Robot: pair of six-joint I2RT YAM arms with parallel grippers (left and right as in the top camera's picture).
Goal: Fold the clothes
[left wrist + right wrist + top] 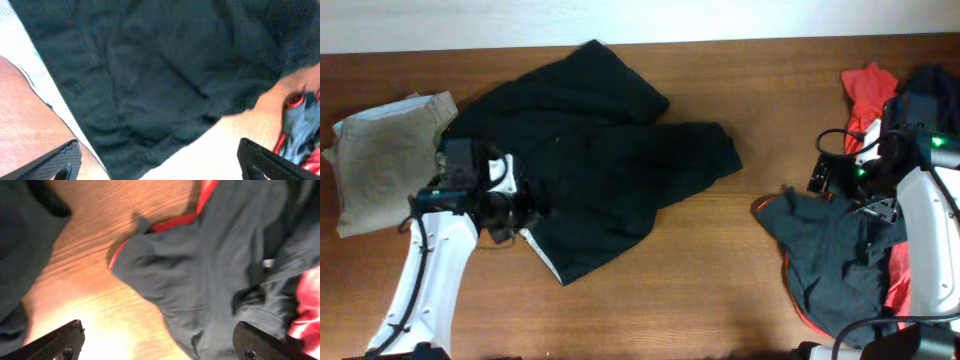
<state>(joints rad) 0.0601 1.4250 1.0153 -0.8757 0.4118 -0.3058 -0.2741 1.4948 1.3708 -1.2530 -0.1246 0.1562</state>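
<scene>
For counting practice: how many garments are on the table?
4: khaki shorts far left, black garment centre, grey garment right, red garment top right; more may be hidden.

1. You're working on a brown wooden table (720, 300). Its grain shows plainly, and its smooth sealed finish throws back a bright glare in the right wrist view.
2. Your large black cloth garment (610, 150) looks matt and soft, with stitched seams and a smooth pale cloth lining (37, 75) at its edge.
3. The beige cloth shorts (380, 165) read as a matt, slightly coarse weave.
4. The dark grey cloth garment with red trim (830, 255) is thin and matt, with a faint sheen on its creases.
5. The red cloth garment (868, 85) is matt.
6. The left gripper (159, 150) and right gripper (157, 330) have fingers (55, 162) of matt black plastic, finely ridged.
7. The white arm shell (430, 260) looks like smooth plastic.
</scene>
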